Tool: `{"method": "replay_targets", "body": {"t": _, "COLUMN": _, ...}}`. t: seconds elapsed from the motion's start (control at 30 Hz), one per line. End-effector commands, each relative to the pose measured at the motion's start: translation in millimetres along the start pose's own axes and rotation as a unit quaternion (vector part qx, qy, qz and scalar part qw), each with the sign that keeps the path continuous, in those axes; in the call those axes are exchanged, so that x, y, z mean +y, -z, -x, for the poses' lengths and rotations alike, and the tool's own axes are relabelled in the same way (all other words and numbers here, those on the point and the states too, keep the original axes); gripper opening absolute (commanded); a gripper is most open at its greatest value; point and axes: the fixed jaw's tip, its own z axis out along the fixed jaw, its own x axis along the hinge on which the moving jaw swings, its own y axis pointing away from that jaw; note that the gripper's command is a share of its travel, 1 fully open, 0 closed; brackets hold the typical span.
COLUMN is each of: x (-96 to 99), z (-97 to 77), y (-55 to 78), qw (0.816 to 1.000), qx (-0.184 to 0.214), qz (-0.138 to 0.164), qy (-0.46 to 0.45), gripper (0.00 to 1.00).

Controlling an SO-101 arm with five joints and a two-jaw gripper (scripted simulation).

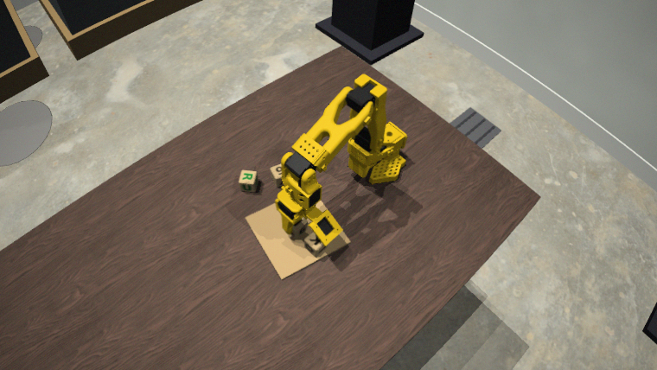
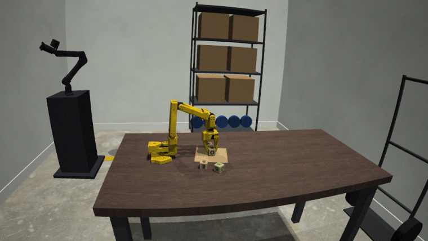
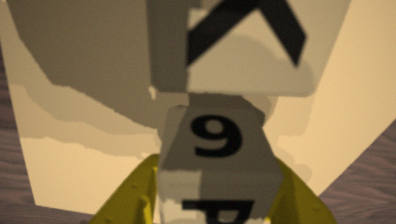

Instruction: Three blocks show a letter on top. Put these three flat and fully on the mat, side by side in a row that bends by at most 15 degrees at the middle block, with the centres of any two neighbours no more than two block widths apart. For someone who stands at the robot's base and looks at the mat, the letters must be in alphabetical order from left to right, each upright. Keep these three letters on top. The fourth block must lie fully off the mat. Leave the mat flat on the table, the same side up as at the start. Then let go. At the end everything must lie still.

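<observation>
My pincer (image 1: pixel 304 231) (image 2: pixel 211 151) (image 3: pixel 218 170) is clamped on the near block (image 1: pixel 299 228) (image 2: pixel 212 152) (image 3: pixel 220 172), over the mat (image 1: pixel 269 248) (image 2: pixel 221 157) (image 3: pixel 55 175). Looks light, stiff, hard to crush; flat opposite sides are the right hold. Lettered neighbour (image 1: pixel 314 246) (image 2: pixel 210 144) (image 3: pixel 250 65), on the mat, could get nudged.

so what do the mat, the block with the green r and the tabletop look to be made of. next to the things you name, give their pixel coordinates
The mat (image 1: pixel 266 234) (image 2: pixel 201 157): matte tan, perhaps cork or card, judging by its thin, flat, even-coloured sheet.
The green-R block (image 1: pixel 247 180) (image 2: pixel 218 168): probably pale wood with painted letters, going by its light tan faces.
The tabletop (image 1: pixel 161 257) (image 2: pixel 269 167): dark brown wood or wood-look laminate, low sheen, with wavy grain streaks.
</observation>
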Motion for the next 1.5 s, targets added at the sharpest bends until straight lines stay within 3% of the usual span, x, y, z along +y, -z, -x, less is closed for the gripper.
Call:
{"method": "replay_targets", "body": {"t": 0.0, "x": -15.3, "z": 1.1, "y": 15.4, "qw": 0.998, "qx": -0.001, "qz": -0.055, "qy": -0.001, "gripper": 0.17}}
{"method": "replay_targets", "body": {"t": 0.27, "x": -15.3, "z": 1.1, "y": 15.4, "qw": 0.998, "qx": -0.001, "qz": -0.055, "qy": -0.001, "gripper": 0.19}}
{"method": "replay_targets", "body": {"t": 0.9, "x": -15.3, "z": 1.1, "y": 15.4, "qw": 0.998, "qx": -0.001, "qz": -0.055, "qy": -0.001, "gripper": 0.35}}
{"method": "replay_targets", "body": {"t": 1.27, "x": -15.4, "z": 1.1, "y": 15.9, "qw": 0.998, "qx": -0.001, "qz": -0.055, "qy": -0.001, "gripper": 0.36}}
{"method": "replay_targets", "body": {"t": 1.47, "x": -16.1, "z": 1.1, "y": 25.1, "qw": 0.998, "qx": -0.001, "qz": -0.055, "qy": -0.001, "gripper": 0.36}}
